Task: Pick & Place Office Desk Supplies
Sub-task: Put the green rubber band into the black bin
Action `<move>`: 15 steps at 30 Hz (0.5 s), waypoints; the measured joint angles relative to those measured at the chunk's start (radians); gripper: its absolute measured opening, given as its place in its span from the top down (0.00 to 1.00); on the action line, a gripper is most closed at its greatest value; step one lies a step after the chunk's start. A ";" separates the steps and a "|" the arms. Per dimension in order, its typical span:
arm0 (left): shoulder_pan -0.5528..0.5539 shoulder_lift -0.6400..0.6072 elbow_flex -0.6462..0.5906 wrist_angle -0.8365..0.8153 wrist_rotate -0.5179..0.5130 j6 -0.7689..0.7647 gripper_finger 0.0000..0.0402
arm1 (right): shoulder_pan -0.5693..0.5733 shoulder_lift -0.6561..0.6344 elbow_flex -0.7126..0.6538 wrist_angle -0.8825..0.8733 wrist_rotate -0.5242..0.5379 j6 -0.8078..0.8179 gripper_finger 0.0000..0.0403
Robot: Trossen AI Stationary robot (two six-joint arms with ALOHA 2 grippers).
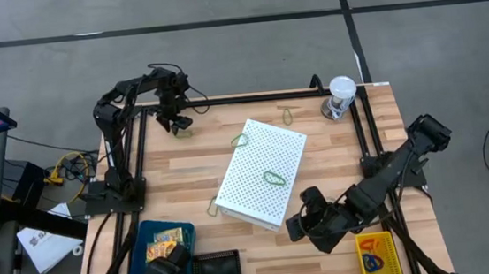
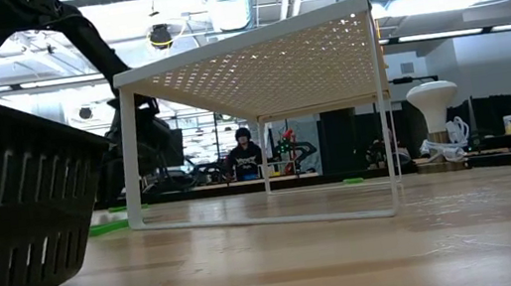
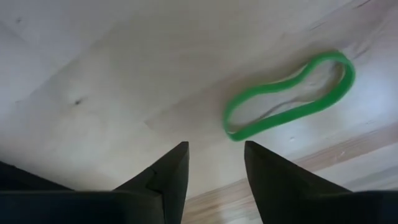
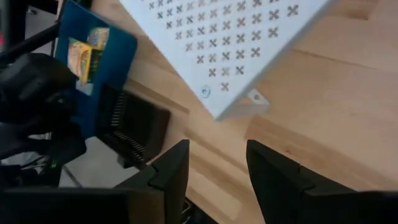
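My left gripper (image 1: 175,123) hangs at the table's far left, pointing steeply down, open, with bare wood between its fingertips (image 3: 214,168). A green rubber band (image 3: 289,93) lies flat on the wood just beyond those fingertips, untouched. My right gripper (image 1: 301,225) stands open above the table, near the near corner of the white perforated box (image 1: 261,171), holding nothing (image 4: 214,165). Another green band (image 1: 274,178) lies on the box's top and one (image 1: 239,140) at its far-left edge. Crayon boxes (image 1: 165,244) lie on a blue tray at the near left.
A small lamp with a white top (image 1: 340,97) stands at the far right. An olive band (image 1: 289,114) lies on the wood beyond the box, another (image 1: 213,208) at its left. A black basket (image 1: 216,271) and a yellow box (image 1: 377,257) sit along the near edge.
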 joint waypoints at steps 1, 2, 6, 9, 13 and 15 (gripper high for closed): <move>0.000 0.000 0.004 0.000 -0.001 0.010 0.64 | 0.000 0.001 -0.001 0.005 0.000 -0.005 0.61; 0.000 0.004 0.009 -0.001 -0.002 0.017 0.64 | 0.000 0.000 -0.001 0.022 0.002 -0.013 0.61; 0.004 0.036 0.031 -0.020 0.023 0.043 0.62 | -0.003 -0.010 -0.001 0.057 0.020 -0.033 0.61; 0.006 0.059 0.058 -0.044 0.029 0.045 0.60 | -0.003 -0.031 0.000 0.084 0.047 -0.033 0.61; 0.006 0.096 0.092 -0.082 0.029 0.043 0.59 | 0.002 -0.053 0.000 0.122 0.098 -0.038 0.61; 0.006 0.108 0.106 -0.092 0.031 0.041 0.60 | 0.006 -0.066 0.000 0.153 0.143 -0.048 0.61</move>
